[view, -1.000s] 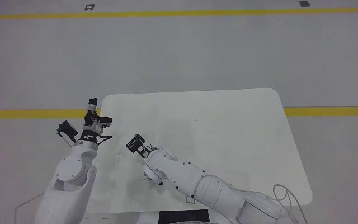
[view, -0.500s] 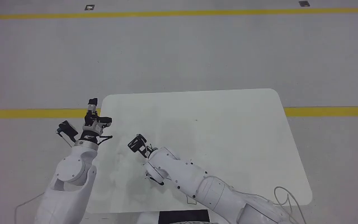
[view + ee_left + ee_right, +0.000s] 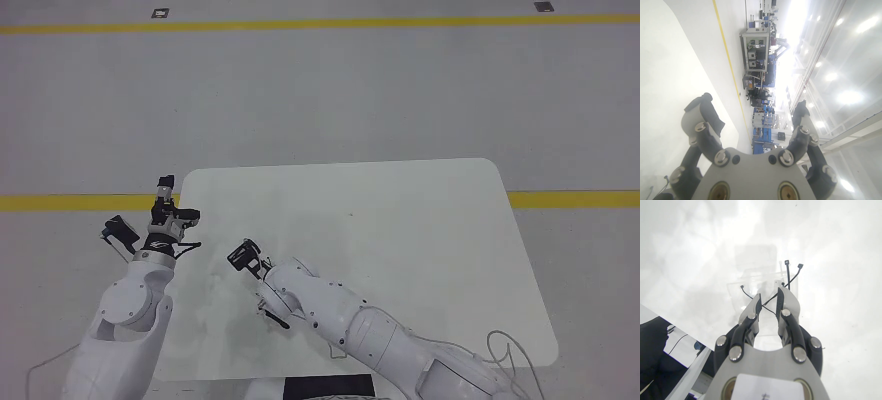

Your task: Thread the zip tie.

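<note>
Over clear tray (image 3: 730, 291) | right pincer (image 3: 768, 292) part-open, empty | zip ties (image 3: 788, 273) cross within its gap | left pincer (image 3: 753, 100) wide open, empty

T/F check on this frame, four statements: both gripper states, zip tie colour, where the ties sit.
1. The left gripper is open and holds nothing. True.
2. The right gripper is clamped shut on a tie. False: its fingers stand apart, with crossed ties running through the gap between them.
3. The zip ties are black. True.
4. The ties lie loose at the middle of the table. False: they sit in a clear holder just ahead of the right gripper.
</note>
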`<state>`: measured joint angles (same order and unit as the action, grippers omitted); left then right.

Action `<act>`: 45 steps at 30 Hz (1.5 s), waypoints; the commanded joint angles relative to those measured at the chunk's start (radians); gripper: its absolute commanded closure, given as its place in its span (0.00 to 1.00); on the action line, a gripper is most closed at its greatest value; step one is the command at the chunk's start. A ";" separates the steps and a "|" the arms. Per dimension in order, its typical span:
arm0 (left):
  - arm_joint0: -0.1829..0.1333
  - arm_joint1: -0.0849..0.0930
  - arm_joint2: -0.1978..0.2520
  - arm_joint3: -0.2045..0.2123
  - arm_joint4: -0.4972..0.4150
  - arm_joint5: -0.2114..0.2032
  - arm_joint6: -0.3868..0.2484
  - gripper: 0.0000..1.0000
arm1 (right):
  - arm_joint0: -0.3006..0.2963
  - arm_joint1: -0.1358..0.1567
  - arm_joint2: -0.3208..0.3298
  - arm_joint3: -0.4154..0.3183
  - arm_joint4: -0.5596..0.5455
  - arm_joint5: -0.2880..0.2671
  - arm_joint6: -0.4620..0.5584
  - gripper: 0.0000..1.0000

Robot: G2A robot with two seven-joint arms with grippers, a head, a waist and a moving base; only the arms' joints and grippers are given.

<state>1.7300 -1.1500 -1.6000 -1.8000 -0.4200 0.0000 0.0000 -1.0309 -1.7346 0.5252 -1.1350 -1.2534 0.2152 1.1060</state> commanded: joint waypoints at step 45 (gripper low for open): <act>0.000 0.000 0.000 0.000 0.000 0.000 0.000 0.00 | -0.032 -0.026 0.032 0.012 -0.152 -0.022 0.008 0.75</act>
<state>1.7300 -1.1500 -1.6000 -1.8000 -0.4200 0.0000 0.0000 -1.0652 -1.7588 0.5571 -1.1312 -1.4085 0.1947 1.1171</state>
